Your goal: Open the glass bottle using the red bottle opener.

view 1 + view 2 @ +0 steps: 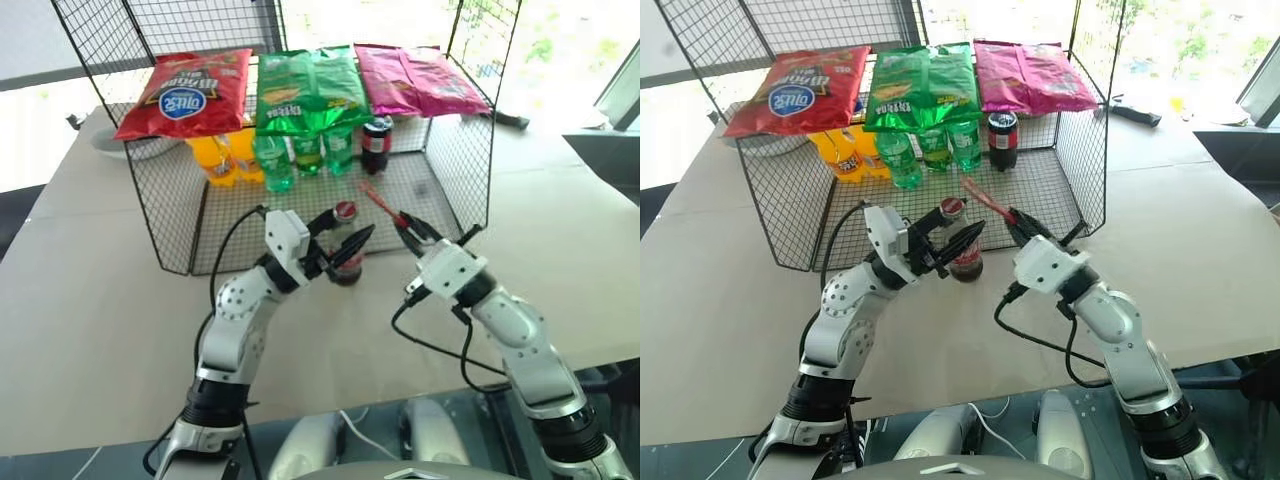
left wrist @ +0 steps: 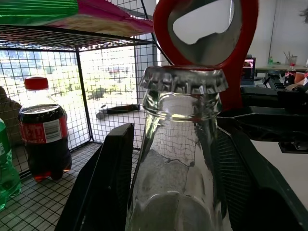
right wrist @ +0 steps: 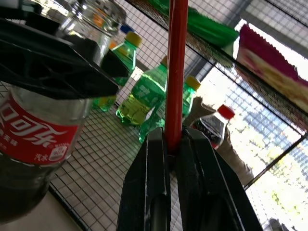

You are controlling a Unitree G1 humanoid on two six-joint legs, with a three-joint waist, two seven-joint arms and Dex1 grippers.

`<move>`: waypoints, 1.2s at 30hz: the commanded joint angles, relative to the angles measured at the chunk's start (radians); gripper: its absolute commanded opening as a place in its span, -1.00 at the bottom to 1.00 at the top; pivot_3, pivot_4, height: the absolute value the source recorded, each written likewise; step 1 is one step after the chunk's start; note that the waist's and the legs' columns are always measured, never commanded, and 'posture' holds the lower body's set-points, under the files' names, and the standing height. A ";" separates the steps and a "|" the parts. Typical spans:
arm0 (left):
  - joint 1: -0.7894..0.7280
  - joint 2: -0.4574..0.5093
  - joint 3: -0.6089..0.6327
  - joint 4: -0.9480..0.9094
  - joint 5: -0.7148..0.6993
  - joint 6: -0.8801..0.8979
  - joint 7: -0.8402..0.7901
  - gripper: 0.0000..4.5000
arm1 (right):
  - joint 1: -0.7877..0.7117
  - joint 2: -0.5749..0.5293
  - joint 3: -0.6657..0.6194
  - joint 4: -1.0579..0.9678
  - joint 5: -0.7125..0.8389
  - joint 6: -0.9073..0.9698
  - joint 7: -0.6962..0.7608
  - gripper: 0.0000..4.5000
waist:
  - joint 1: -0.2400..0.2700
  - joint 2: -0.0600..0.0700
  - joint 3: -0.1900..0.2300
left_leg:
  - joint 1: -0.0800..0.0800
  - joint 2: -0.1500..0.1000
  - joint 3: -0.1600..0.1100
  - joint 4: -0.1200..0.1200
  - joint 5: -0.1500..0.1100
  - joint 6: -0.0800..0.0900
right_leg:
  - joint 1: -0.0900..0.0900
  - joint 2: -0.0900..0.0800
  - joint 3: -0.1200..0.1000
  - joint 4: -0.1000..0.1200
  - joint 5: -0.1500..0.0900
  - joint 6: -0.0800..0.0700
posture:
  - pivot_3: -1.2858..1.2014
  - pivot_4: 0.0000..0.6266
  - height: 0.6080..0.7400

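You have the small contoured clear glass bottle (image 1: pixel 347 262) with its dark drink and red label standing upright on the pale table (image 1: pixel 90 300), just in front of the near open side of the black wire-mesh cage (image 1: pixel 455 170). Your left gripper (image 1: pixel 343 240) has its two black fingers closed around the bottle's upper body, one on each side, and the crimped metal cap is on. Your right gripper (image 1: pixel 409 226) is clamped tight on the handle of the thin flat red bottle opener (image 1: pixel 378 201), which slants up and away to the left from it. In the left wrist view the opener's ring end (image 2: pixel 207 29) sits right behind and above the cap; whether it touches the cap you cannot tell. Inside the cage, far from the bottle, stand green plastic soda bottles (image 1: pixel 305 152), orange ones (image 1: pixel 222 158) and a dark plastic cola bottle (image 1: pixel 376 145), with red (image 1: pixel 185 92), green (image 1: pixel 305 88) and pink (image 1: pixel 415 78) snack bags lying on the shelf above them.
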 commanded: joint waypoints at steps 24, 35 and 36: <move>0.003 0.004 -0.032 -0.021 0.023 0.037 0.050 -0.16 | -0.250 -0.069 0.057 0.512 -0.446 -0.628 -0.409 -1.00 | 0.015 -0.001 -0.001 | 0.003 0.000 0.003 -0.002 0.000 0.000 | 0.002 0.002 0.005 0.000 0.000 0.000 | 0.03 -0.52 1.00; -0.015 0.000 -0.029 0.008 0.025 0.026 0.040 -0.16 | -0.364 -0.083 0.097 0.658 -0.505 -0.746 -0.505 -1.00 | 0.015 -0.001 -0.001 | 0.006 0.003 0.009 -0.004 0.000 0.000 | 0.002 0.005 0.012 0.000 0.000 0.000 | 0.03 -0.52 1.00; -0.015 0.000 -0.029 0.009 0.025 0.026 0.040 -0.16 | -0.370 -0.091 0.098 0.664 -0.502 -0.752 -0.497 -1.00 | 0.015 -0.001 -0.001 | 0.006 0.003 0.009 -0.004 0.000 0.000 | 0.002 0.005 0.012 0.000 0.000 0.000 | 0.03 -0.52 1.00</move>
